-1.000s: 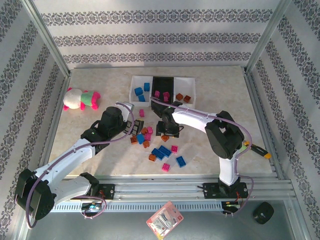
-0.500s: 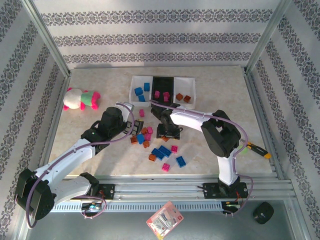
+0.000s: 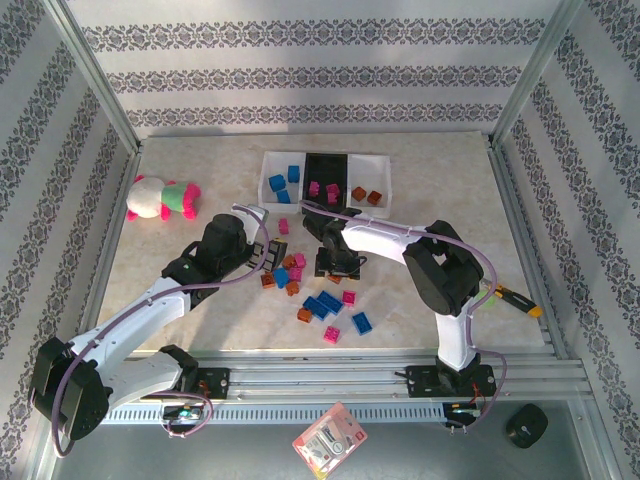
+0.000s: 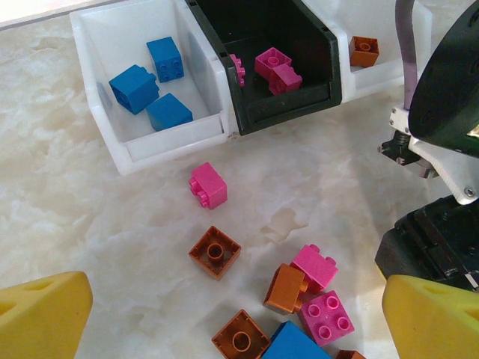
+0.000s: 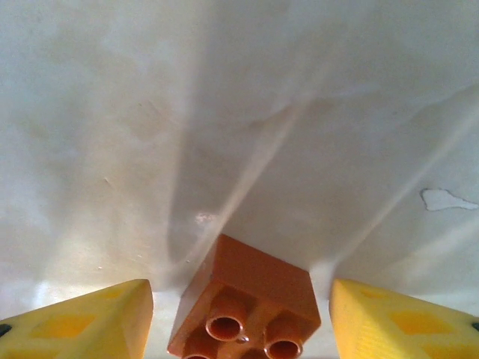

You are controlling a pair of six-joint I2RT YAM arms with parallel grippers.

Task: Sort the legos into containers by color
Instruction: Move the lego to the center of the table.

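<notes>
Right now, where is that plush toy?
In the top view, the plush toy lies at the table's left side, left of the white tray holding blue bricks.

Bright, even light falls from above on my bench (image 3: pixel 450 190), with only soft, short shadows. My right wrist view is very close and slightly soft; the orange-brown brick (image 5: pixel 247 295) casts a faint grey shadow toward the far side, and pale streaks cross the bench. My left wrist view is sharp, the white tray (image 4: pixel 93 67) glaring.
</notes>
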